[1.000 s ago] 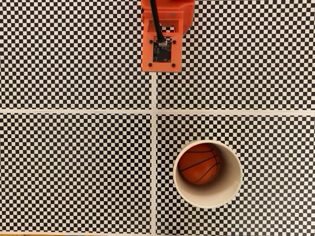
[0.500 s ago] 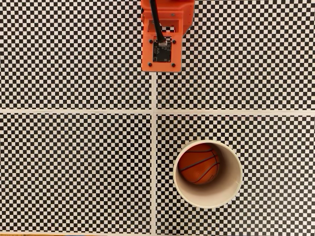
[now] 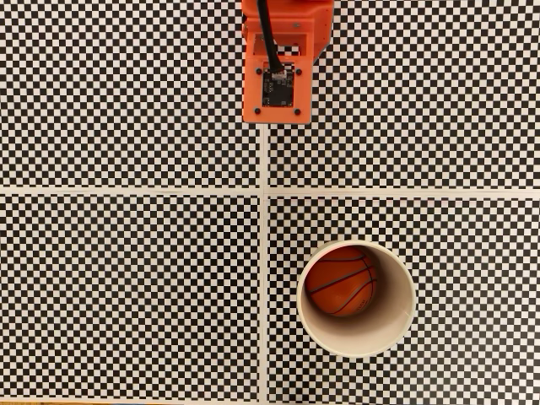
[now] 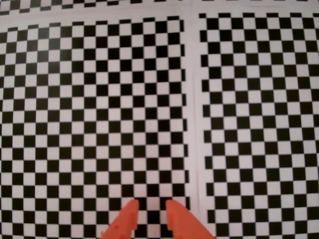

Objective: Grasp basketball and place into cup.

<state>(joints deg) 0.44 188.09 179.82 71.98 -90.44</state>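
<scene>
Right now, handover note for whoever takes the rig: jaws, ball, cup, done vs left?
Gripper: in the wrist view the jaws are slightly apart, holding nothing, over bare checkerboard mat.
Arm: at the top edge of the fixed view, well away from the cup.
Basketball: inside the cup, resting toward its upper-left side in the fixed view.
Cup: upright on the lower right sheet of the mat.
Done: ball grasped, placed and released.
Left: nothing for the task itself, as far as the views show.
</scene>
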